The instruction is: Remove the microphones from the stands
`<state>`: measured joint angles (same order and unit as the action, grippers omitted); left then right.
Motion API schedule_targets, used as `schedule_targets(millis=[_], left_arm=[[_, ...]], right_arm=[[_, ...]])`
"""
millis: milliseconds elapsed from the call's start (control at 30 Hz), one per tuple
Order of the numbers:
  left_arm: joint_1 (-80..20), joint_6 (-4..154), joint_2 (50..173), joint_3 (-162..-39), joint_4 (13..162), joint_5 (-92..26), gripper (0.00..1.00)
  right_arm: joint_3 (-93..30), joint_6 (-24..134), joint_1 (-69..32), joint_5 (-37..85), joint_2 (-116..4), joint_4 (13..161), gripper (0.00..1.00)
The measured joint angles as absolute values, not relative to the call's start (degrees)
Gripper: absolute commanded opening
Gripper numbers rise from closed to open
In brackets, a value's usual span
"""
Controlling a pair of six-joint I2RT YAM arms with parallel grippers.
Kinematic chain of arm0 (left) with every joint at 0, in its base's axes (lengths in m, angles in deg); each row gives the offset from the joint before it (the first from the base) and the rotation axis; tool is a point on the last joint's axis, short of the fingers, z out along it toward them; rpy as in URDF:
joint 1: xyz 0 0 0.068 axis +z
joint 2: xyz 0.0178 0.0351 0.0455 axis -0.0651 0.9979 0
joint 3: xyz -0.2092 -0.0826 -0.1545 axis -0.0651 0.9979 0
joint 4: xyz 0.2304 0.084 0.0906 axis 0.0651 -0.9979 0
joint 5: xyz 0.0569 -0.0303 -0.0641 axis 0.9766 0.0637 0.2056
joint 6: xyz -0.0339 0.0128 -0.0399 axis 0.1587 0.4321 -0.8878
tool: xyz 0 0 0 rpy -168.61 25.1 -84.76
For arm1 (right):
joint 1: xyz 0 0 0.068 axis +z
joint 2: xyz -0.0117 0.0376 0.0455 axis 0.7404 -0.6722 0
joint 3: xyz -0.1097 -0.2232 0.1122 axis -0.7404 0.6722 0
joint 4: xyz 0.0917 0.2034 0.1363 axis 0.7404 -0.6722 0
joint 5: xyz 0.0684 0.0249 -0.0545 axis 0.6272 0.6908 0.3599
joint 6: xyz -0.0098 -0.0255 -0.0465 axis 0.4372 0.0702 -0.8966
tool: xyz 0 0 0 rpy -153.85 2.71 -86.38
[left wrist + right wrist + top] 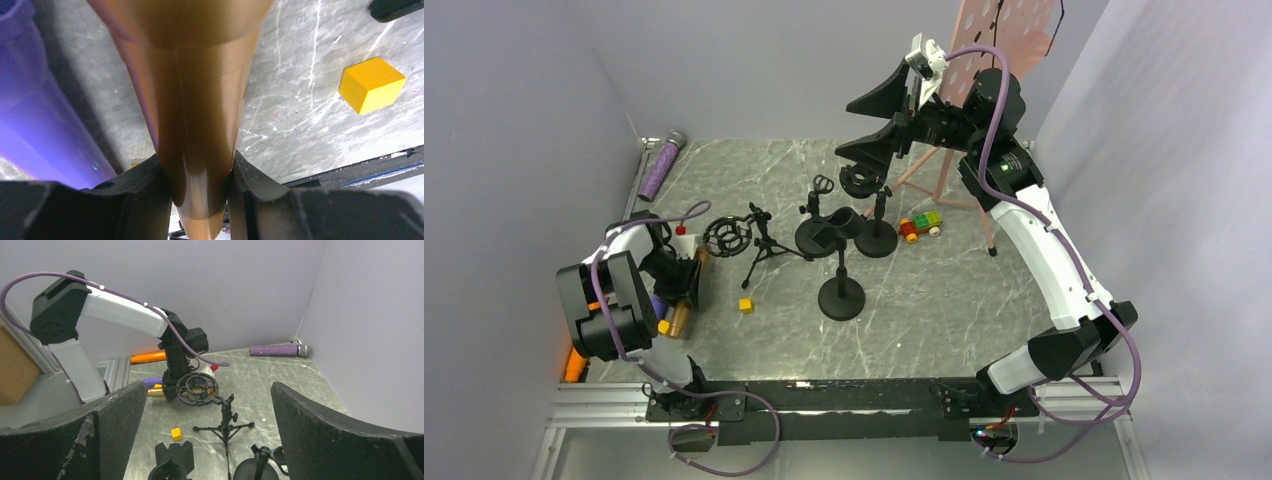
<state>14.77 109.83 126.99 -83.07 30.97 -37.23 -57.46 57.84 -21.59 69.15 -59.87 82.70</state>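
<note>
My left arm folded low at left side of desk [944,320], left pincer [200,187] clamped on gold microphone [195,100]. My right arm raised high, right pincer [879,122] spread wide apart.

In the matt black plastic left gripper [200,200] the microphone [195,110] looks like smooth, glossy golden metal, the desk [300,130] beneath the gripper a grey veined stone with faint sheen, the yellow cube [371,84] beside it matt

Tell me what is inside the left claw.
The left claw clamps a gold microphone by its tapered handle. The wrist view cuts off its head, so that stays unseen.
</note>
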Motion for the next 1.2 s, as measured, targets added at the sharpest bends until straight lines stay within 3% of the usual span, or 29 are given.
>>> schedule_targets(millis=[300, 800, 1200], left_arm=[[14.7, 109.37, 130.66, -83.2, 30.88, -38.03, 0.5], [14.66, 108.93, 130.75, -85.85, 27.03, -40.66, 0.51], [14.66, 108.78, 129.81, -99.09, 20.8, -45.4, 0.54]], right_arm=[[-57.41, 57.23, -21.59, 69.04, -59.81, 81.65, 1.0], [-57.28, 57.19, -21.59, 69.06, -59.76, 81.24, 1.0], [-56.47, 56.68, -21.81, 69.06, -59.41, 80.6, 1.0]])
